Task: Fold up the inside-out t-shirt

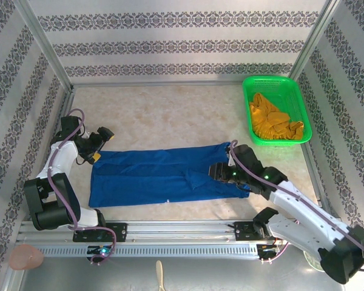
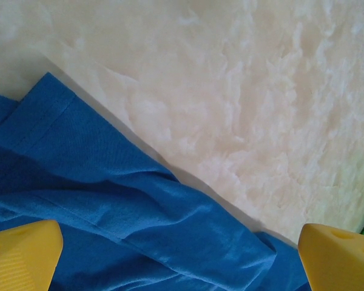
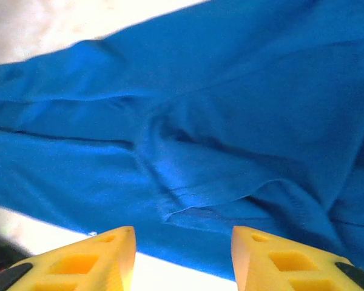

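T-shirt position: the inside-out t-shirt (image 1: 164, 177) is laid flat on the table (image 1: 170, 115) across the middle of the top view. It is drawn into a long, narrow, wrinkled band.

Long axis: the band runs from frame-left to frame-right, with its right end lifted slightly toward the upper right.

Left gripper: the left gripper (image 1: 97, 151) is placed at the band's upper left corner. Its yellow fingers (image 2: 24, 254) are spread wide with nothing caught between them. In the wrist view, a stitched blue hem lies below them.

Right gripper: the right gripper (image 1: 217, 172) is set over the band's right end. Its fingers (image 3: 103, 257) are parted with a clear gap and no cloth is pinched — released, not grasping.

Deciding relation: one end of the band is covered by each arm. From the left gripper the cloth stretches toward frame-right and slightly down — from the right gripper it stretches toward frame-left. A loose flap edge lies just ahead of the right fingers, but the left arm is judged the nearer to a graspable edge.

Step judged: the lengthwise folding appears done, and a crosswise fold, end over end, is judged the part left.

Other things: a green basket (image 1: 295, 91) sits at the upper right, well apart from the shirt, and a mustard garment (image 1: 273, 121) is held in it.
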`<action>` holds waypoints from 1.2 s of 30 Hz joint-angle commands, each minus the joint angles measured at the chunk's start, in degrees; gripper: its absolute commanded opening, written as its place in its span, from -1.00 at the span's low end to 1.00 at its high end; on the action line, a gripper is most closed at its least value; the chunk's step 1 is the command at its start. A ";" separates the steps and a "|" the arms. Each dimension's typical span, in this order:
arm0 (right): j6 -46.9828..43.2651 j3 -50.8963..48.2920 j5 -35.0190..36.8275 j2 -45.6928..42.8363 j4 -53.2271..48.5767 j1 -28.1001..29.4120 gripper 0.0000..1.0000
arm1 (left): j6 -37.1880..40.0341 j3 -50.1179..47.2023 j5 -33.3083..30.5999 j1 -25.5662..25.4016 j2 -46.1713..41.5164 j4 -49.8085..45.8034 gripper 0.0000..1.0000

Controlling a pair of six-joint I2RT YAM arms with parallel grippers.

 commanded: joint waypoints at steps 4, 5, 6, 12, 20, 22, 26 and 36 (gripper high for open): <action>-6.20 0.71 -0.41 9.24 0.54 -0.55 -0.11 | 1.15 1.25 -0.56 -0.25 -1.40 -3.01 0.99; -5.96 1.00 -0.07 9.49 0.65 0.69 -0.12 | 1.04 1.21 -0.64 -0.25 -1.59 -3.01 0.99; -5.54 1.18 1.08 9.39 0.58 2.54 -0.13 | 1.03 1.13 -0.60 -0.23 -1.69 -3.01 0.99; 1.28 -0.26 6.41 10.31 1.89 13.73 -0.11 | 0.94 0.67 -0.53 -0.25 -1.81 -2.74 0.99; 0.87 5.31 15.00 19.82 1.51 21.82 -0.09 | 1.00 -0.15 0.35 -0.25 -1.44 -2.13 0.99; -0.48 7.62 16.05 22.95 1.03 22.50 -0.09 | 1.07 -0.24 0.57 -0.25 -1.51 -2.13 0.99; -2.21 11.53 17.09 28.25 0.71 23.94 -0.04 | 1.24 -0.39 1.56 -0.25 -1.96 -2.31 0.99; -2.59 14.90 18.48 37.61 -0.21 24.84 -0.09 | 1.25 -0.37 3.11 -0.25 -3.47 -2.66 0.99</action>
